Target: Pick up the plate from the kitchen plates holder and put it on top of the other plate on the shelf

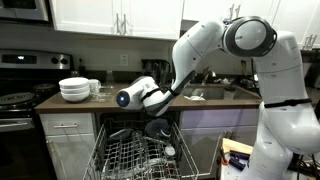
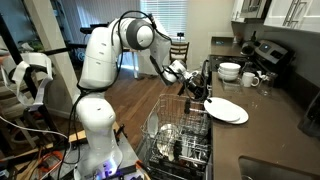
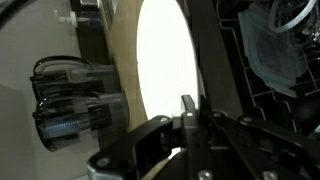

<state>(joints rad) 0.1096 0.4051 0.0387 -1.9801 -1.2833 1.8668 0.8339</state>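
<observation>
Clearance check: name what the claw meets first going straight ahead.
Most likely the white plate, which is already held between the claw's fingers.

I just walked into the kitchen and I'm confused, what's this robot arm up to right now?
The robot arm's gripper is shut on the rim of a white plate. The plate is out of the wire dish rack and lies roughly level at the edge of the dark countertop, near the stacked bowls. I cannot tell whether it already rests on anything.
</observation>
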